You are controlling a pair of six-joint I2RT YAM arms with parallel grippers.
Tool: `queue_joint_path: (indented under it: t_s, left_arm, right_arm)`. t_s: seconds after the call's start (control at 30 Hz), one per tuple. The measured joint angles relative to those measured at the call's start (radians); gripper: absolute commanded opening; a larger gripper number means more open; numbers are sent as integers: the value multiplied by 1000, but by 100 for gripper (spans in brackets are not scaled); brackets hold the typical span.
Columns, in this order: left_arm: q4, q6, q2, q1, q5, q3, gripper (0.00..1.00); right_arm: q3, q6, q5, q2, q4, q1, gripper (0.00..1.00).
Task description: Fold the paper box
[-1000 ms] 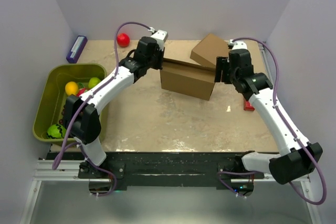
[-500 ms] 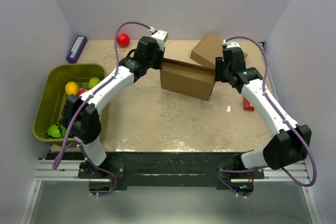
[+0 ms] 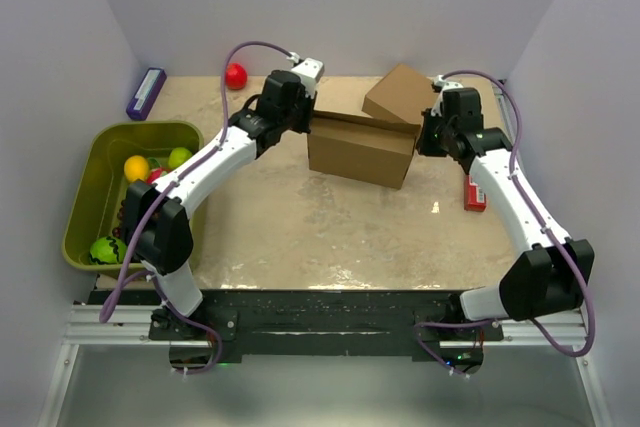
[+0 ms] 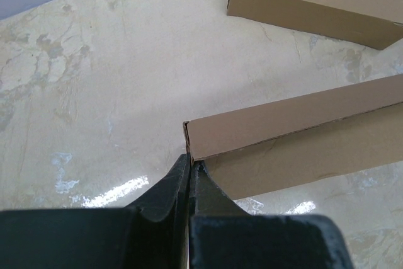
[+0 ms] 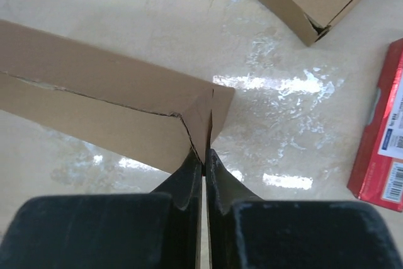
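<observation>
The paper box [image 3: 360, 147], a plain brown carton, sits mid-table between both arms. My left gripper [image 3: 307, 119] is shut, its tips pinching the thin edge at the box's left end corner. In the left wrist view that gripper [image 4: 189, 159] meets the paper box [image 4: 296, 124] right at the corner. My right gripper [image 3: 421, 137] is shut on the right end. In the right wrist view the paper box [image 5: 107, 92] has an end flap running down between the tips of the right gripper [image 5: 205, 154].
A second brown carton [image 3: 400, 92] lies behind the box, close to the right arm. A red packet [image 3: 474, 193] lies at the right, and a red ball [image 3: 235, 75] and a purple box [image 3: 146, 92] at the back left. A green bin [image 3: 140, 128] of balls stands at the left.
My right gripper has closed from open onto the box's right end flap, and its arm has swung in. The box has shifted slightly right. The left gripper stayed shut at the left corner.
</observation>
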Motion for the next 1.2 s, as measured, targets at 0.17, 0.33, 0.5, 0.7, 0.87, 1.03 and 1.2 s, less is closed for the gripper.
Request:
queue_joint_path:
  t_s: [0.17,0.33,0.5,0.7,0.87,1.03,1.2]
  left_arm:
    - [2,18,0,-3,-1,-1,0]
    - [2,40,0,-8,-13,-2,0]
    - [7,44,0,-12,-24,-5,6]
    - [3,43,0,-12,-14,-13,30]
    - [-22,40,0,-12,-7,-26,37]
    - [-13,40,0,-12,3,-34,28]
    - [29,35,0,-11,30,-53,22]
  right_arm:
    - [2,31,-99,8,4,-39,0]
    - [4,56,-191,21,17,-83,0]
    - [3,72,-267,28,26,-124,0]
    - [3,69,-276,28,29,-124,0]
    - [2,52,-274,28,28,-124,0]
    - [2,42,-272,28,28,-124,0]
    - [2,37,-273,28,29,-124,0]
